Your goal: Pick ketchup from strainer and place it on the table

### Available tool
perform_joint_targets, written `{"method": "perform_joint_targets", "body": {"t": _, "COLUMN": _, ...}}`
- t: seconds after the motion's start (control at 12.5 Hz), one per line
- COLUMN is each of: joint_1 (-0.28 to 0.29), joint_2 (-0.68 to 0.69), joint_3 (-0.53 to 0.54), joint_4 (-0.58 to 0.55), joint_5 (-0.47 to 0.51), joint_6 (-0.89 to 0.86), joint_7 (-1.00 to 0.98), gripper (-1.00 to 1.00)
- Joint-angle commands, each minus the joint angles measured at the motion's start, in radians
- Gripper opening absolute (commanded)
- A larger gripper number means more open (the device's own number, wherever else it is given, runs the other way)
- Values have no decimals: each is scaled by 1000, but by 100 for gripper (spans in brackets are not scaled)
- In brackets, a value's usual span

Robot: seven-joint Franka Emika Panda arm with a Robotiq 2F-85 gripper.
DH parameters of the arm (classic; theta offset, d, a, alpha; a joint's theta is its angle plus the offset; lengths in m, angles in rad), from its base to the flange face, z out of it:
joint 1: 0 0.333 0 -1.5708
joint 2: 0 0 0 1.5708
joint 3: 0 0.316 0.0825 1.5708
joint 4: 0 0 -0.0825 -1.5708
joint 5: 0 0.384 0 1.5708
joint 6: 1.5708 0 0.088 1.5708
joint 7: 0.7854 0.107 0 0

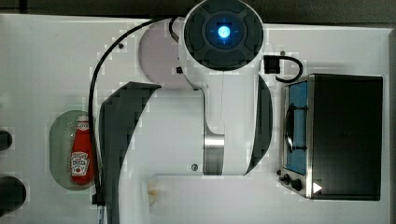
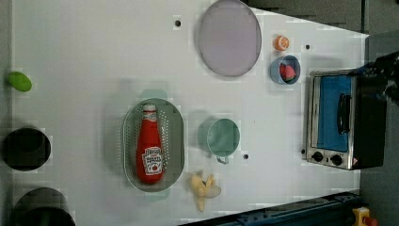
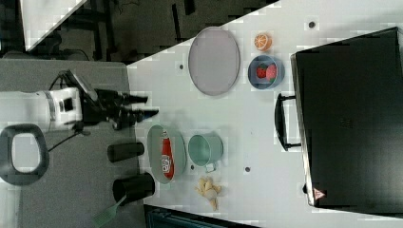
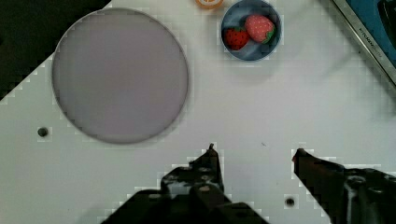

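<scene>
Red ketchup (image 2: 150, 146) is lying in the strainer (image 2: 176, 141) while I'm hovering the gripper (image 4: 254, 154), fingers spread and empty, needing to align across its body.

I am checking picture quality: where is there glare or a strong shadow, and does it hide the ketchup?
Top view: a bright blue light glows on the arm, whose dark casing shows beside the strainer; the ketchup stays clear. Left view: light is even, with a soft shadow by the green cup. Wrist view: the tool is dark against the white table.
</scene>
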Motion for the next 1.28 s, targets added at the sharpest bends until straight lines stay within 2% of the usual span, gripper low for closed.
{"method": "perform_joint_targets", "body": {"t": 0.08, "joint_1": -93, "joint_2": -240, "joint_3": 23, "joint_4": -116, "joint_5": 36, "joint_6": -116, "joint_7": -17, "gripper": 59}}
{"method": "perform_joint_targets", "body": {"t": 0.24, "joint_1": -82, "joint_2": -237, "joint_3": 43, "joint_4": -117, "joint_5": 38, "joint_6": -116, "joint_7": -17, "gripper": 99}}
{"method": "perform_joint_targets", "body": {"t": 0.48, "joint_1": -41, "joint_2": -225, "joint_3": 126, "joint_4": -117, "joint_5": 39, "joint_6": -111, "joint_7": -17, "gripper": 100}}
{"method": "perform_joint_targets", "body": {"t": 0.8, "joint_1": 7, "joint_2": -180, "joint_3": 296, "joint_4": -117, "joint_5": 39, "joint_6": -57, "joint_7": -17, "gripper": 100}}
{"method": "perform_joint_targets", "body": {"t": 1.28, "joint_1": 32, "joint_2": -51, "joint_3": 577, "joint_4": -137, "joint_5": 37, "joint_6": 121, "joint_7": -14, "gripper": 100}}
